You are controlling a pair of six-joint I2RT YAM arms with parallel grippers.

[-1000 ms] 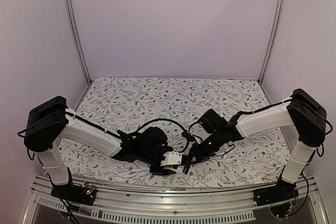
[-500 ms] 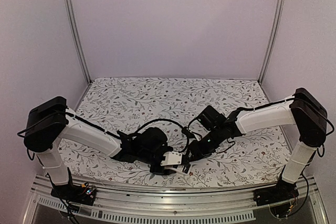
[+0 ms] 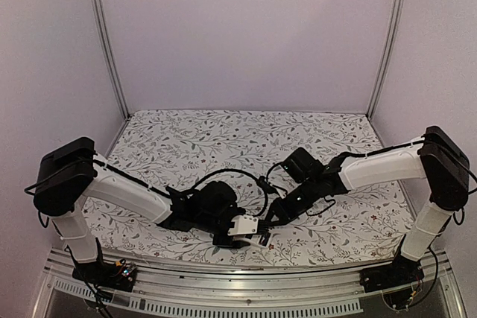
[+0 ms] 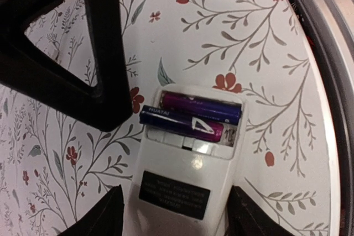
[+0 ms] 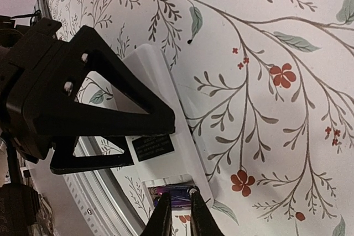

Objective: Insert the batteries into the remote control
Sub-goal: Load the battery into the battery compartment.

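Note:
My left gripper [image 4: 177, 216] is shut on the remote control [image 4: 182, 169], holding it white back up just above the table; the red button face is hidden. Its battery bay is open. One dark purple battery [image 4: 202, 109] lies seated in the far slot. The second battery [image 4: 180, 124] lies askew in the near slot, its left end sticking past the bay's edge. My right gripper [image 5: 177, 214] has its jaws nearly together and holds nothing; its tips sit right over the batteries [image 5: 180, 194]. In the top view both grippers meet at the remote [image 3: 248, 227] by the near edge.
The flowered tablecloth [image 3: 246, 139] covers the table. A metal rail [image 4: 326, 53] runs along the near edge, close to the remote. Grey walls and two upright posts [image 3: 104, 42] enclose the space. Cables hang between the arms.
My right arm has shifted slightly up and to the right, its gripper staying at the remote's open end. My left gripper and the remote have not moved.

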